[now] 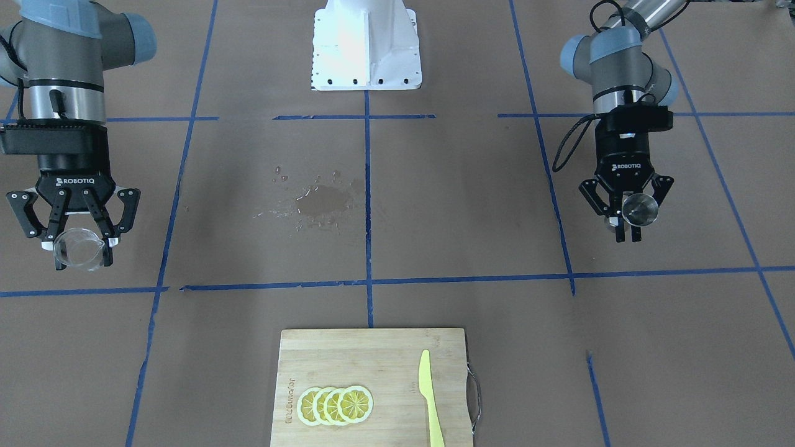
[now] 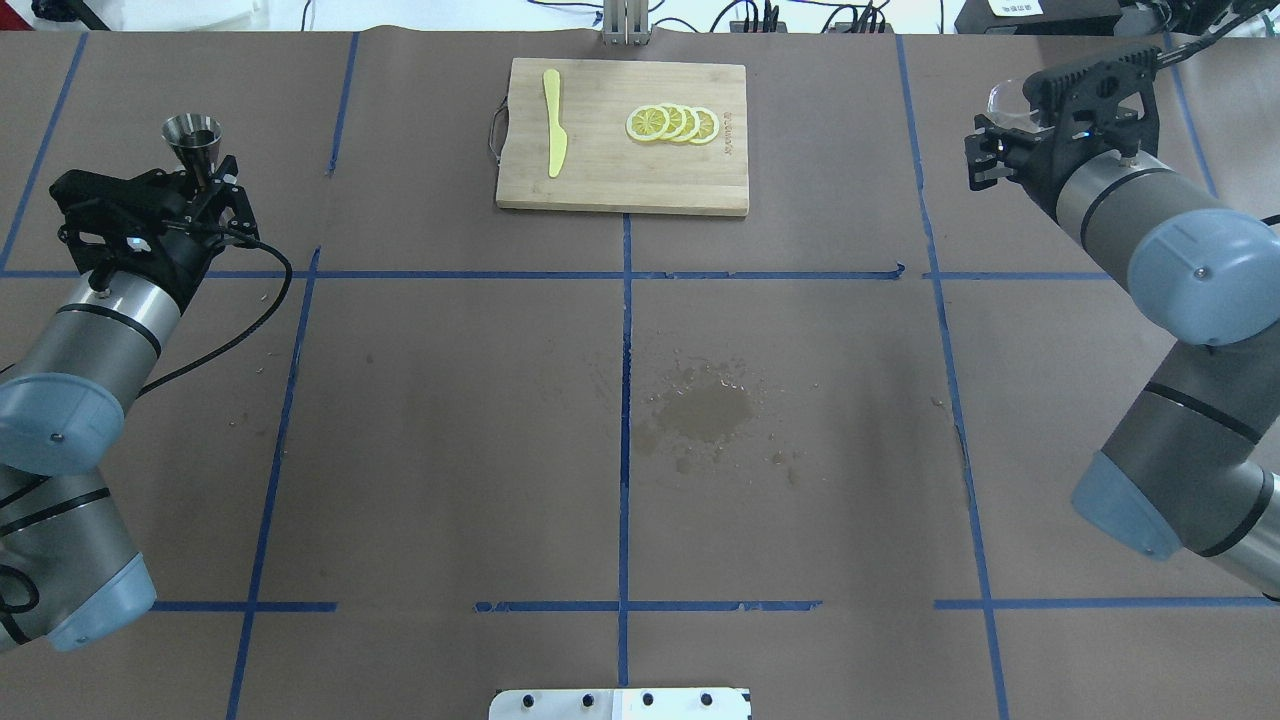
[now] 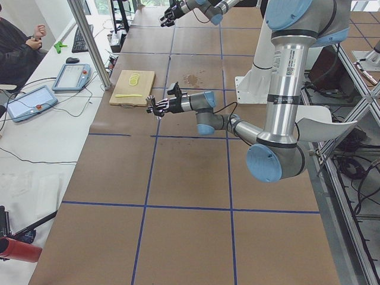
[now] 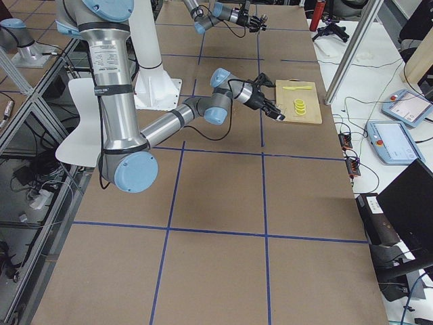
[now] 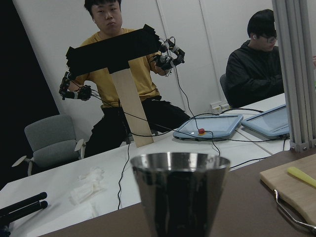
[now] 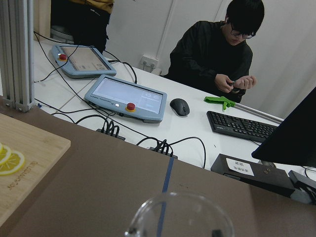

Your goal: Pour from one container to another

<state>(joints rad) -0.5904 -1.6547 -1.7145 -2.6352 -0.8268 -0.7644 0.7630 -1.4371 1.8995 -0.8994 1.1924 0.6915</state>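
The clear glass cup (image 1: 77,248) hangs above the table at my right side, and my right gripper (image 1: 84,261) is shut on it. In the overhead view the cup (image 2: 1010,100) shows just past the right gripper (image 2: 992,150). Its rim (image 6: 180,217) fills the bottom of the right wrist view. The steel hourglass jigger (image 1: 640,209) stands upright in my left gripper (image 1: 626,233), which is shut on its narrow waist. Overhead, the jigger (image 2: 192,140) rises above the left gripper (image 2: 200,182). Its open mouth (image 5: 180,192) shows close up in the left wrist view. The two grippers are far apart.
A wooden cutting board (image 2: 620,190) with lemon slices (image 2: 672,124) and a yellow knife (image 2: 553,135) lies at the table's far middle. A wet patch (image 2: 705,412) marks the centre. The robot base (image 1: 366,46) sits at the near edge. People sit beyond the far edge.
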